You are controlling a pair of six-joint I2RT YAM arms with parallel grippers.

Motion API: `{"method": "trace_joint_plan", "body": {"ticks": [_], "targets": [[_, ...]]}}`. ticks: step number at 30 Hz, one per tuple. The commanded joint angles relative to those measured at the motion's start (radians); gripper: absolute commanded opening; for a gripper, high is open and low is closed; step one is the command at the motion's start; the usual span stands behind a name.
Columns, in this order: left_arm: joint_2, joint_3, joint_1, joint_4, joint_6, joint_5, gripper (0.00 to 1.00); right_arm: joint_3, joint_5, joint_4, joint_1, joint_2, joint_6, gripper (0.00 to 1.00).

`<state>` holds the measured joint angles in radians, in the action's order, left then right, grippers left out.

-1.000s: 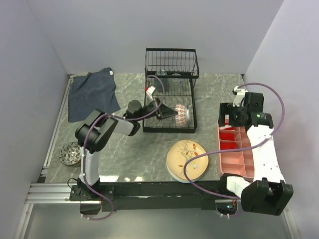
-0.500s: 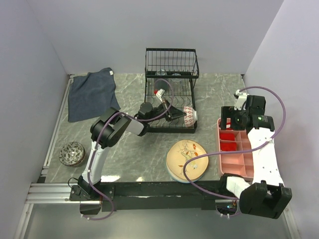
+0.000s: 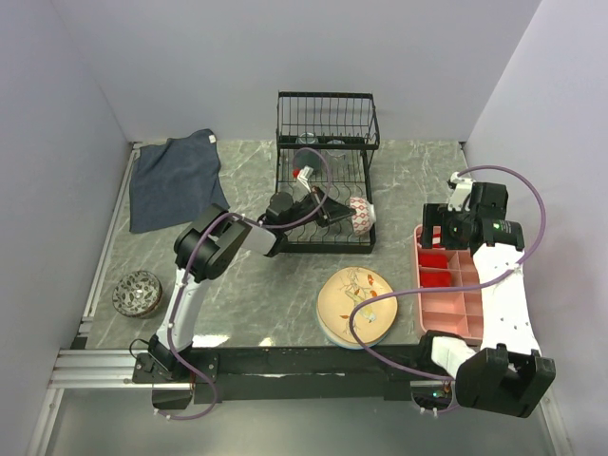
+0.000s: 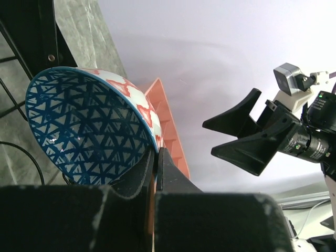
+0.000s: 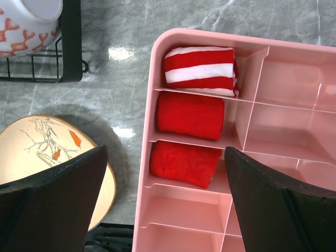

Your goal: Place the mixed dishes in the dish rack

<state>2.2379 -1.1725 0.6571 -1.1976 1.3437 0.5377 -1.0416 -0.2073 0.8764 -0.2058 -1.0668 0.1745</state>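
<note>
My left gripper (image 3: 334, 217) (image 4: 156, 152) is shut on the rim of a small bowl (image 3: 360, 215) (image 4: 84, 126). The bowl has blue triangles inside and red-and-white marks outside, and it is tipped on its side at the right end of the black wire dish rack (image 3: 327, 116). Its outside shows at the top left of the right wrist view, the bowl (image 5: 26, 21) beside the rack's edge (image 5: 71, 42). The peach bird plate (image 3: 355, 305) (image 5: 47, 152) lies flat in front of the rack. Another patterned bowl (image 3: 136, 293) sits far left. My right gripper (image 3: 443, 228) (image 5: 165, 173) hangs open over the pink tray.
The pink compartmented tray (image 3: 472, 318) (image 5: 278, 131) lies at the right with red rolled cloths (image 5: 191, 115) in its back left cells. A dark blue cloth (image 3: 176, 179) lies at the back left. Walls close in on three sides. Small items sit in the rack's raised back section (image 3: 321, 142).
My left gripper has carried the bowl slightly rightward at the right end of the rack. The right arm shifted slightly and stays open over the tray.
</note>
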Motion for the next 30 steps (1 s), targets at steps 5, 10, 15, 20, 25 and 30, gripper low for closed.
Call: {"method": "trace_joint_plan", "body": {"ticks": [5, 10, 15, 20, 25, 30], "targets": [[-0.067, 0.02, -0.013, 0.027, -0.083, 0.031, 0.01, 0.006, -0.02, -0.019, -0.014, 0.03, -0.003, 1.0], [-0.08, 0.016, -0.019, 0.098, -0.147, 0.079, 0.01, 0.035, -0.038, -0.028, -0.017, 0.048, -0.013, 1.0], [-0.103, 0.039, -0.039, 0.142, -0.198, 0.106, 0.01, 0.049, -0.047, -0.037, -0.018, 0.064, -0.018, 1.0], [-0.142, 0.017, -0.03, 0.242, -0.316, 0.119, 0.48, 0.078, -0.064, -0.043, -0.018, 0.087, -0.029, 1.0], [-0.207, -0.047, -0.036, 0.415, -0.423, 0.107, 0.61, 0.086, -0.084, -0.054, -0.02, 0.103, -0.044, 1.0], [-0.392, -0.01, -0.089, 0.745, -0.575, 0.114, 0.62, 0.066, -0.116, -0.063, -0.02, 0.108, -0.046, 1.0]]}}
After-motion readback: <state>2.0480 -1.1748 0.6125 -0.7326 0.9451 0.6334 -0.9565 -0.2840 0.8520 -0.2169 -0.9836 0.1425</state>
